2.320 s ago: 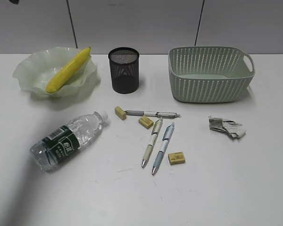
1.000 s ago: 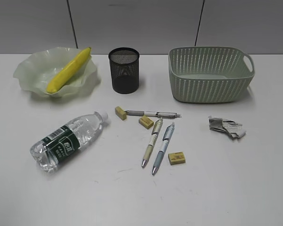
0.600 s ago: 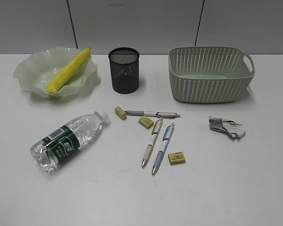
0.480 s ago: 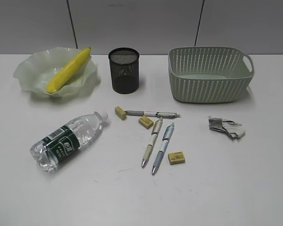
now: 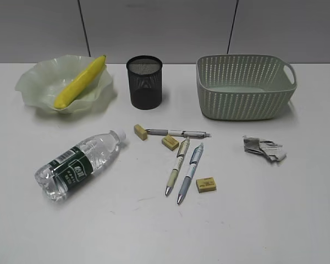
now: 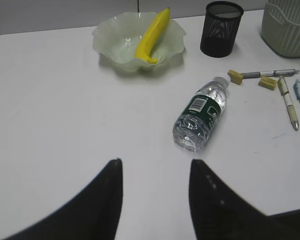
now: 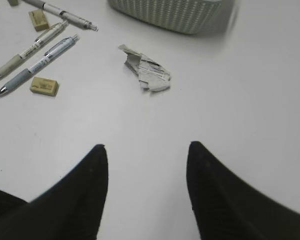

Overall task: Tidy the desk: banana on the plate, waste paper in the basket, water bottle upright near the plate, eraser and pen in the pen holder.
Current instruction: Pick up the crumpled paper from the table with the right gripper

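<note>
The yellow banana [image 5: 77, 82] lies in the ruffled pale green plate [image 5: 33, 88] at the back left. The water bottle [image 5: 80, 164] lies on its side on the white desk [image 5: 264, 220]. Three pens [image 5: 190, 172] and three tan erasers [image 5: 205, 184] are scattered mid-desk, in front of the black mesh pen holder [image 5: 144, 82]. The crumpled waste paper [image 5: 264, 148] lies in front of the green basket [image 5: 245, 87]. My left gripper [image 6: 156, 161] hangs open just short of the bottle [image 6: 202, 112]. My right gripper [image 7: 147, 145] hangs open short of the waste paper [image 7: 147, 75]. Neither arm shows in the exterior view.
A grey panelled wall [image 5: 165, 27] runs behind the desk. In the left wrist view the plate [image 6: 115, 47] with the banana [image 6: 152, 35] and the pen holder [image 6: 220, 29] stand beyond the bottle. The basket [image 7: 175, 12] is past the paper.
A dark shadow at the desk's lower left has gone. None of the objects has moved.
</note>
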